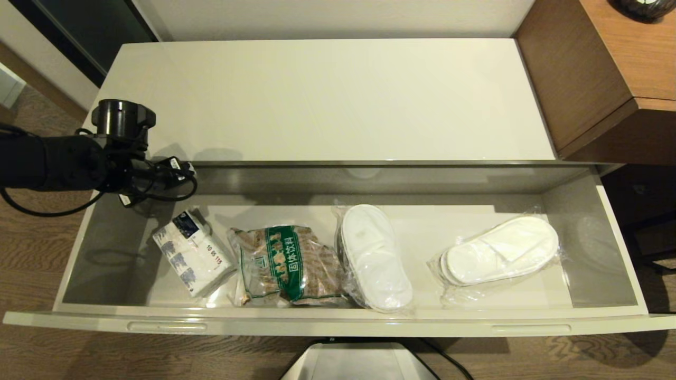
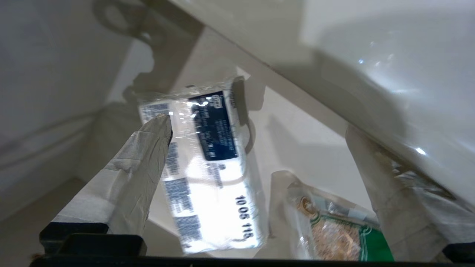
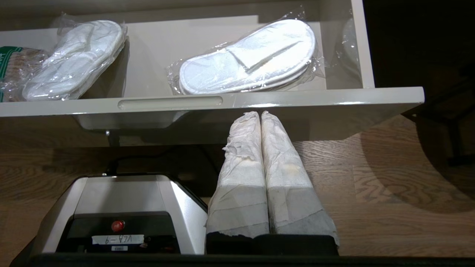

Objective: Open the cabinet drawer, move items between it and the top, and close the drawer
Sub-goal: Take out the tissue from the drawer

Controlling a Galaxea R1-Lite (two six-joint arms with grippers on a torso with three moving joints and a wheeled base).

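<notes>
Head view, white tissue pack [image 1: 193, 252], dark blue print, left gripper [image 2: 259, 129] spread above

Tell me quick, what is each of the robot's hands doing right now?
Left gripper: open, empty, above the small white plastic-wrapped tissue pack.
Right gripper: shut, empty, parked below the glossy cream-white drawer front.

I seem to be in a hotel room: my drawer [image 1: 348, 323] holds sealed pairs of disposable slippers [image 1: 375, 257], a tissue pack [image 1: 193, 253] and a drink packet [image 1: 285, 266], under a glossy cream top [image 1: 327, 100], beside a wooden desk [image 1: 607, 68] on wood flooring [image 1: 31, 253].
</notes>
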